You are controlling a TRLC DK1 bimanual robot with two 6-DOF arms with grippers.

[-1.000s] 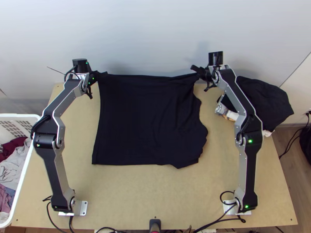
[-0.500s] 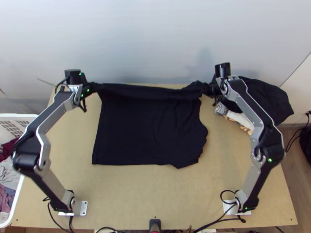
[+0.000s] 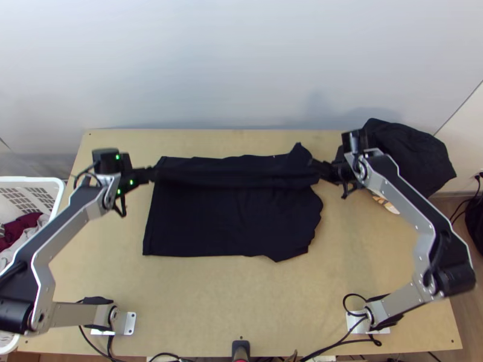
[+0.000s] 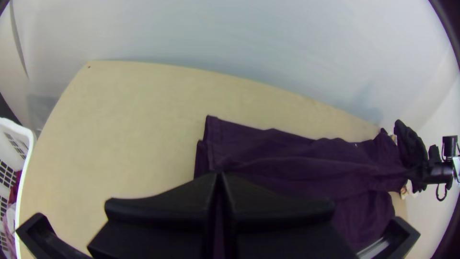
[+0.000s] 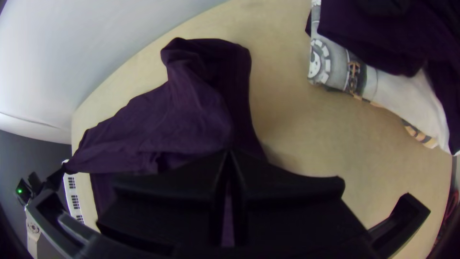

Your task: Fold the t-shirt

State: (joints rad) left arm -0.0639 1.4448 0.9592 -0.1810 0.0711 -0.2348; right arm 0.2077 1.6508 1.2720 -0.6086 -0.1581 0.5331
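Black t-shirt (image 3: 229, 217) on worktop (image 3: 241, 295), far part doubled over itself. Left claw (image 3: 154, 175) clenched on t-shirt's left side; right claw (image 3: 318, 170) grasping its right side, fabric stretched between. Dark bundle (image 3: 416, 157) near right claw; laundry basket (image 3: 59, 188) at left.

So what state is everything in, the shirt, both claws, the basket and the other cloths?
Dark t-shirt: near part spread, far part in loose folds, fold unfinished.
Left black claw: shut on the t-shirt's left side.
Right black claw: shut on its right side.
White plastic basket: open-topped, holding clothes.
Dark cloth pile: bunched.
White-and-grey patterned cloth: partly covered by the pile.
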